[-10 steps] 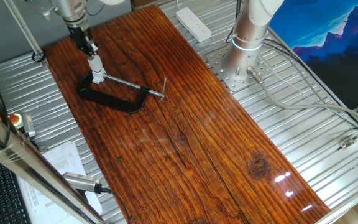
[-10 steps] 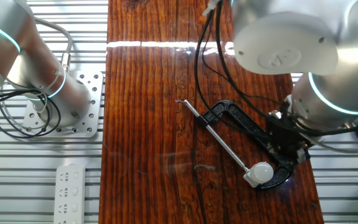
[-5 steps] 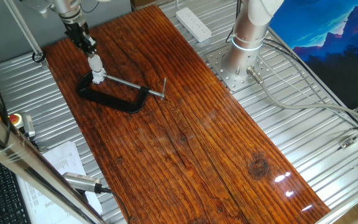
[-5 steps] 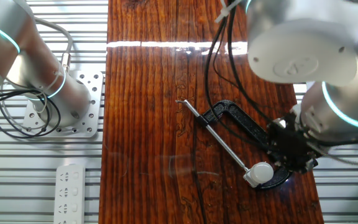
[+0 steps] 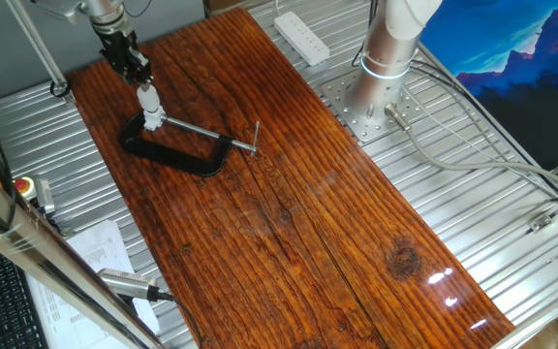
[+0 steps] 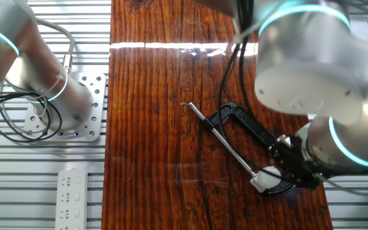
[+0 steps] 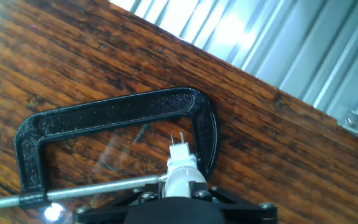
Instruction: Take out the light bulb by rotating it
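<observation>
Small frosted white light bulb (image 5: 148,97) below the black two-finger gripper (image 5: 139,81).
Jaws part open above the bulb, which stands at the black C-clamp (image 5: 170,152) on the wooden tabletop (image 5: 289,194); two pins visible in hand view.

A: What's blocked? 
B: Other fixed view, only a thin cable crosses the light bulb (image 6: 268,177); the gripper shows. The far end of the C-clamp (image 6: 251,131) is under the arm.

A: Hand view? 
B: The fingers are cut off by the bottom edge, so the grip is unclear. The bulb (image 7: 180,169) shows only its narrow end, with two pins. The screw rod (image 7: 73,191) runs off the left edge.

A: First fixed view? 
B: The gripper (image 5: 136,76) is in view at the top left; the bulb (image 5: 148,98) shows white below it.
</observation>
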`<state>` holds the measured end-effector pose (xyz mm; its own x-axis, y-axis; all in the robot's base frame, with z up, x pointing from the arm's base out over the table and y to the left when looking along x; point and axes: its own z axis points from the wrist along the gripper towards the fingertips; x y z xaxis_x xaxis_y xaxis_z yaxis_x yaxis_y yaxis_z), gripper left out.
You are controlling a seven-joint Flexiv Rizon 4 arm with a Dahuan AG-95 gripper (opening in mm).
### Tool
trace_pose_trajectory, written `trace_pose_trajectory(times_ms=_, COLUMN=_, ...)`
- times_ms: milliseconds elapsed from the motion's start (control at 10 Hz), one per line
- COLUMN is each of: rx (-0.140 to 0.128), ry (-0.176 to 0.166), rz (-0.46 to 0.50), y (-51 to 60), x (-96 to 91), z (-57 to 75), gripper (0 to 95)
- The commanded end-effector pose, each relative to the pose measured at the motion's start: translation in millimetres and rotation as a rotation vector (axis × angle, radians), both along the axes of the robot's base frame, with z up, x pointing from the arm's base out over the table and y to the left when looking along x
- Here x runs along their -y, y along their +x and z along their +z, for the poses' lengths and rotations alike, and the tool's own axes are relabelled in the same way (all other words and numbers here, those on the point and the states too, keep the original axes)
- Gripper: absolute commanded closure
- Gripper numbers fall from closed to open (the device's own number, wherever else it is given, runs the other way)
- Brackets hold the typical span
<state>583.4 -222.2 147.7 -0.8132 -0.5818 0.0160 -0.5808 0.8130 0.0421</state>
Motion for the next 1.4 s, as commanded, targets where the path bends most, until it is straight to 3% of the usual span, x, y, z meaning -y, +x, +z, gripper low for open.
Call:
trace_pose_trajectory(times_ms=100, rx=-0.004, ry=-0.005, rz=0.0, y=-0.8, x=-1.1, z=-8.1, gripper=57.0)
trace_pose_trajectory(times_ms=300, rx=-0.02, ry=-0.009, rz=-0.002, y=-1.2, x=-1.9, z=-9.4, gripper=57.0)
trace_pose_trajectory(times_ms=900, rx=-0.017, ry=-0.032, rz=0.003, y=-9.4, x=-4.1, z=-17.7, gripper=57.0)
trace_pose_trajectory(times_ms=1300, rx=-0.011, ry=-0.001, rz=0.05, y=-7.3, x=6.7, z=-18.7, gripper=57.0)
trace_pose_trajectory(times_ms=1400, rx=-0.011, ry=0.004, rz=0.047, y=-7.4, x=6.0, z=-20.9, gripper=38.0)
